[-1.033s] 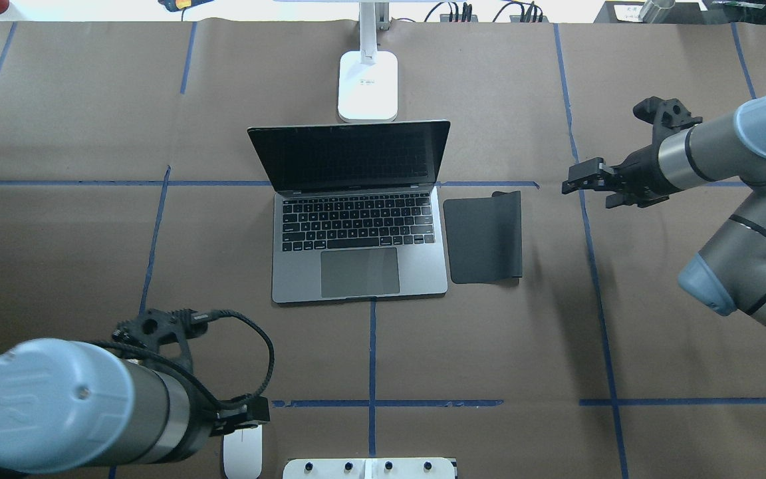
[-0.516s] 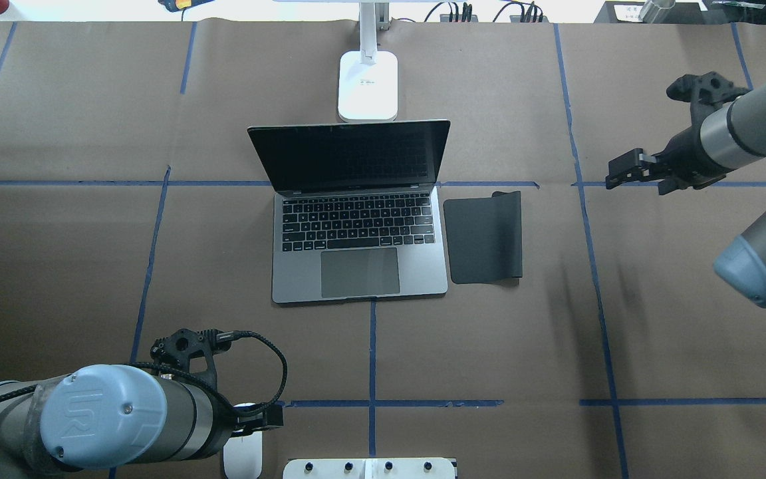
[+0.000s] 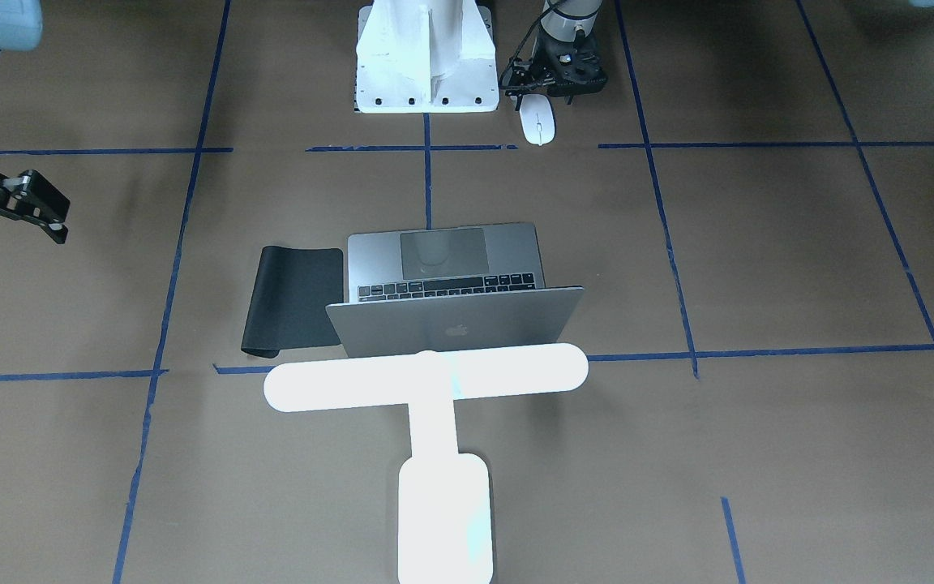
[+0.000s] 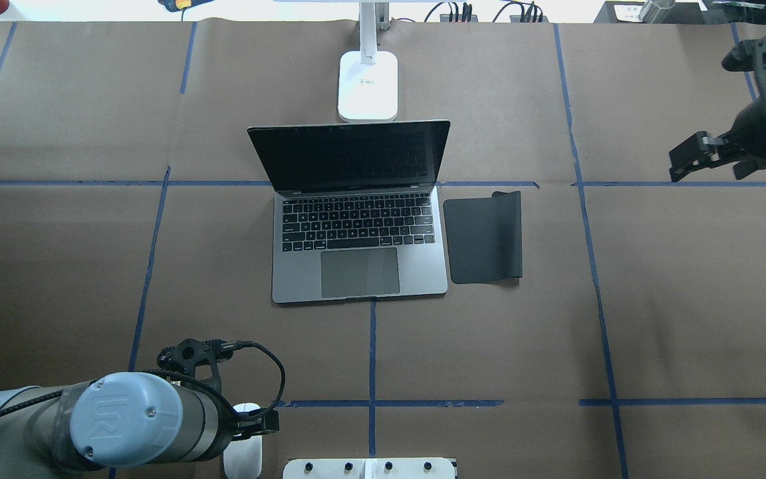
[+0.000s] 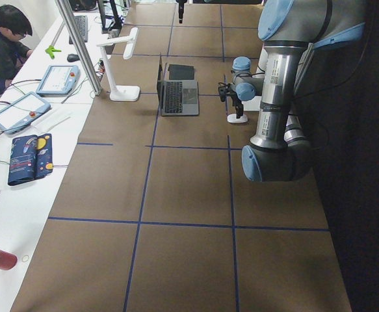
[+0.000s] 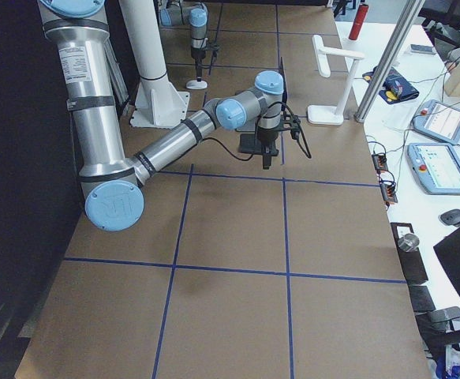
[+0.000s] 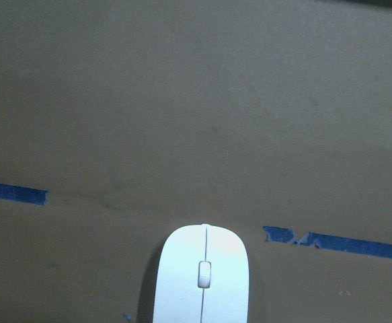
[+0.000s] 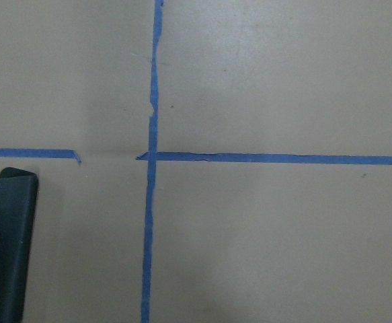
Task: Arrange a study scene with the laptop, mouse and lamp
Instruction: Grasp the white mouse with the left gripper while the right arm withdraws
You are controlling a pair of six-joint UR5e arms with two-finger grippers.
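Note:
The laptop (image 4: 360, 266) stands open at the table's centre, screen dark; its lid (image 3: 455, 324) shows the apple logo. The white lamp (image 3: 426, 381) stands just behind it, its base (image 4: 368, 86) at the far edge. The mouse (image 3: 537, 126) lies near the robot's base, partly under my left arm in the overhead view (image 4: 243, 456), and fills the bottom of the left wrist view (image 7: 202, 276). My left gripper (image 3: 552, 88) hangs just above the mouse's rear and looks open and empty. My right gripper (image 4: 687, 158) is open and empty, far right of the table.
A black rectangular pad (image 4: 483, 236) lies right of the laptop; its corner shows in the right wrist view (image 8: 4, 249). The white bolted pedestal (image 3: 426, 73) stands beside the mouse. Blue tape lines (image 4: 371, 352) cross the brown table. An operator (image 5: 0, 39) sits at a side desk.
My right arm has swung right, away from the black pad. My left arm has shifted and settled its gripper over the mouse. Laptop, lamp and mouse have not moved.

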